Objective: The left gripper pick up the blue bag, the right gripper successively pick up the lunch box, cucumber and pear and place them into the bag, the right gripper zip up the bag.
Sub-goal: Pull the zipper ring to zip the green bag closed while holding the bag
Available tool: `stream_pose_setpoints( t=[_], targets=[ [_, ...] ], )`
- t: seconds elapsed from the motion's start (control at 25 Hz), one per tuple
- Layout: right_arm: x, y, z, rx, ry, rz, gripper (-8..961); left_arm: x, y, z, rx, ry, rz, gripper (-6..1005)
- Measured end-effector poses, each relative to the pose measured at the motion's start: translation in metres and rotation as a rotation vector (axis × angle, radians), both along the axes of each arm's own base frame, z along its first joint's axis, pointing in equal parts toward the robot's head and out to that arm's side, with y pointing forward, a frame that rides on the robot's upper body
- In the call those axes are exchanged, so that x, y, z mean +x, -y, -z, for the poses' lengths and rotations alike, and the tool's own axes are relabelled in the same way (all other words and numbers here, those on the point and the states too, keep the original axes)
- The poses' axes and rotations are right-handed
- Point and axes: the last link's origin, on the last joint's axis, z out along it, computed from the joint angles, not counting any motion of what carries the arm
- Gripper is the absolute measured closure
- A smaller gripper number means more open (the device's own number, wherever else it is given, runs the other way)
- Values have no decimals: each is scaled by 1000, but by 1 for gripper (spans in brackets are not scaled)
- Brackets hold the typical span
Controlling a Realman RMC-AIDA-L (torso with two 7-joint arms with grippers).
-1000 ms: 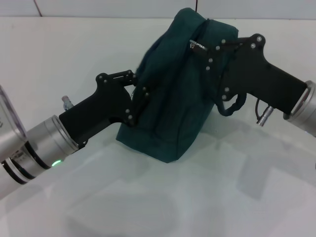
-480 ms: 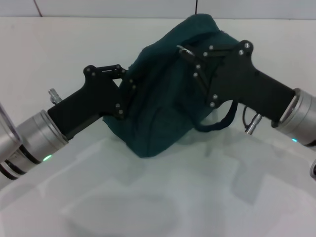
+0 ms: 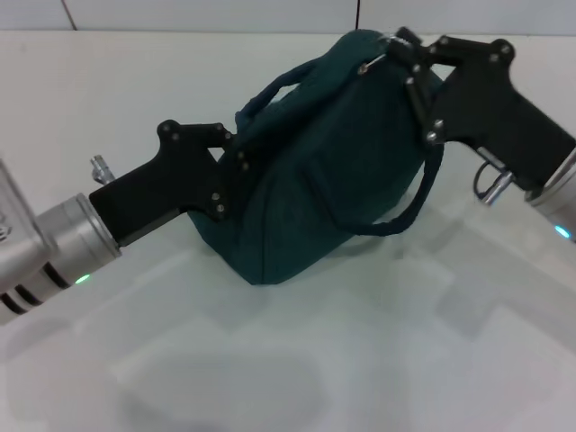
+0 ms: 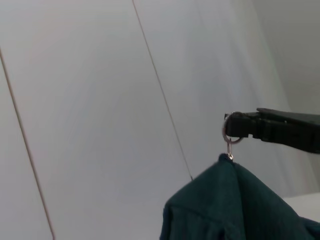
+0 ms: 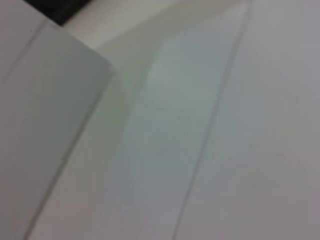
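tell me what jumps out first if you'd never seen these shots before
The blue bag dominates the middle of the head view, bulging and closed, one handle drooping on its right. The left gripper grips its left edge, while the right gripper pinches the metal zipper ring at the bag's top.

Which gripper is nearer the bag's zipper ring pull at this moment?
Right. The right gripper has its fingertips at the metal ring pull on top of the blue bag. The left gripper is lower down, on the bag's opposite side.
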Motion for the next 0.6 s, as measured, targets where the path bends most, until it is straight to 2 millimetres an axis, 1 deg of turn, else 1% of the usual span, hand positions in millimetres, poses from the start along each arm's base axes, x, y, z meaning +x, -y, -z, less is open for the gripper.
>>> stream_pose_setpoints(
  t=[0.16,0.32,0.48,0.6],
  targets=[
    [11,-4,-5,-17,-31,64,940,0,-5,3,-4,-20,-15,953],
    [21,-3,-10,-8,-61,114,940,0,-10,0,-2,-25,-24,953],
    [28,-1,-13,-12,-78,142,940,2,-15,-5,5,-27,-15,953],
    [27,-3,-13,-22,-84,148,940,5,-15,-4,4,-33,4,953]
  ],
)
